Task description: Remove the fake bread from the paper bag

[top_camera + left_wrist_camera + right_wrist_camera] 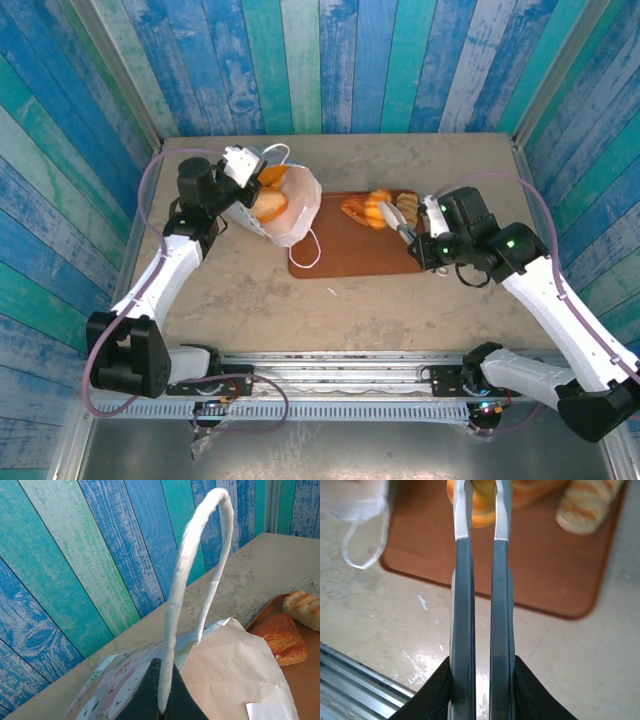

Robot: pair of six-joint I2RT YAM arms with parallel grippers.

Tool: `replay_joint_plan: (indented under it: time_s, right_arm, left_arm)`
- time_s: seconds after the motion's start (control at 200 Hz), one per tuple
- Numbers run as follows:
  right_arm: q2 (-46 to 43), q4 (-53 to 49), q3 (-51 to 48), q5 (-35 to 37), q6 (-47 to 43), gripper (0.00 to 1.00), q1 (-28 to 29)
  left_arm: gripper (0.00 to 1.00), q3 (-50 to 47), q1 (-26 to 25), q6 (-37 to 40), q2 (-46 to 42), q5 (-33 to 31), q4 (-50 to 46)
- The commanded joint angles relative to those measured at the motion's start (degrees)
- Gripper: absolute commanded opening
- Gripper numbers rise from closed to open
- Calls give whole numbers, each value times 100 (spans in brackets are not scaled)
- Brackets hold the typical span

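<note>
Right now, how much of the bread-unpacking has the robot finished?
Partly done. About three bread pieces already lie on the brown tray. The right gripper is at an orange roll there; gripping or not, I can't tell. The left gripper holds the paper bag by its handle. At least two loaves are still inside.

We are seeing a flat reddish-brown tray [345,255] lying near the middle of a beige table [250,310]. Blue and green plank walls [330,60] are enclosing the table on three sides.
</note>
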Motion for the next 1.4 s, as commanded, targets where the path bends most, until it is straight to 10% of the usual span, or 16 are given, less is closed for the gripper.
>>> replay_joint_plan:
  time_s: [0.0, 0.917, 1.392]
  right_arm:
    - [-240, -116, -360, -284, 115, 20, -378]
    - [513, -546, -870, -325, -80, 22, -1395]
    - [729, -486, -672, -178, -31, 39, -1403]
  left_arm:
    - [0, -19, -6, 12, -44, -12, 206]
    - [0, -51, -6, 39, -246, -51, 182]
    - [0, -48, -1, 69, -244, -57, 155]
